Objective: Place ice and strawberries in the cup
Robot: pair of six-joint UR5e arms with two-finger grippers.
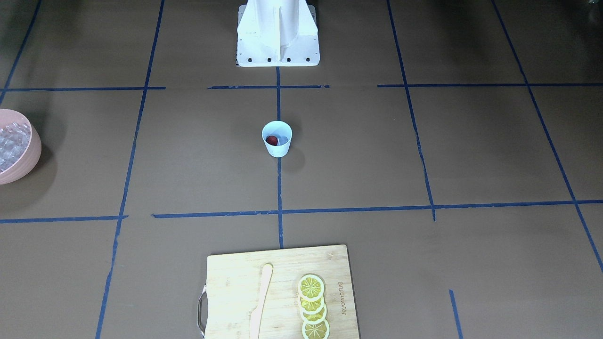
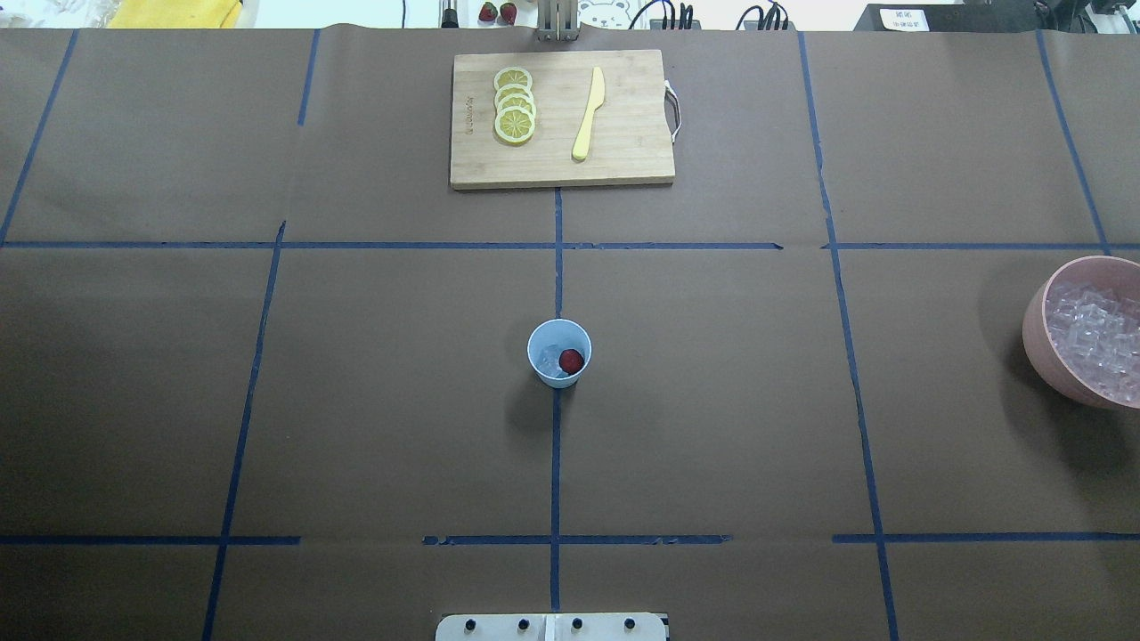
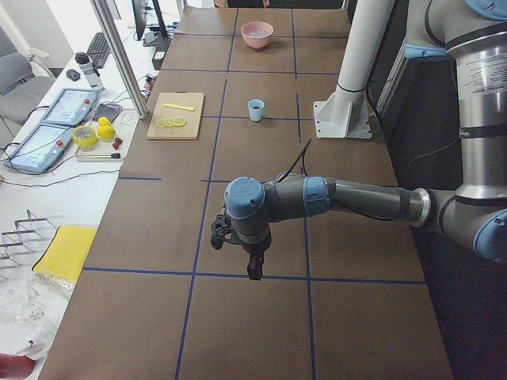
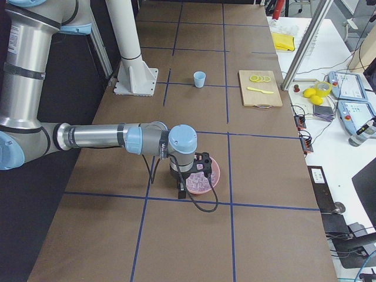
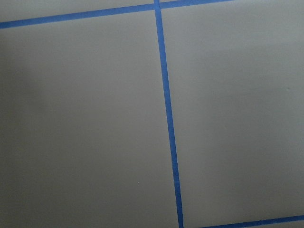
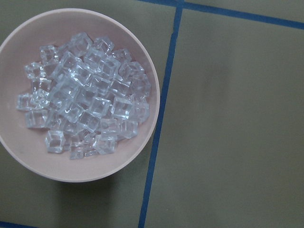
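The small light-blue tapered plastic cup [image 2: 559, 353] stands upright at the middle of the brown paper-covered table [image 2: 712, 401], on the blue tape line that runs down its centre. Inside it lies the tiny round dark-red strawberry [image 2: 571, 361], and beside the berry I can see a clear, glassy ice cube [image 2: 551, 354] against the cup's wall. The rest of the clear ice cubes [image 6: 85, 99] are heaped in the larger round pink bowl [image 6: 71, 172] far out on my right side, well apart from the cup. My right gripper [image 4: 181, 190] hangs over that bowl, its wrist camera looking straight down into it. My left gripper [image 3: 254, 271] hangs over bare table on my left, also well apart from the cup. Of either gripper I cannot tell whether the fingers are apart or together. Across the table from me lies a rectangular bamboo cutting board [image 2: 552, 165] with a row of overlapping yellow lemon slices [image 2: 515, 105] and a pale yellow knife [image 2: 588, 114].
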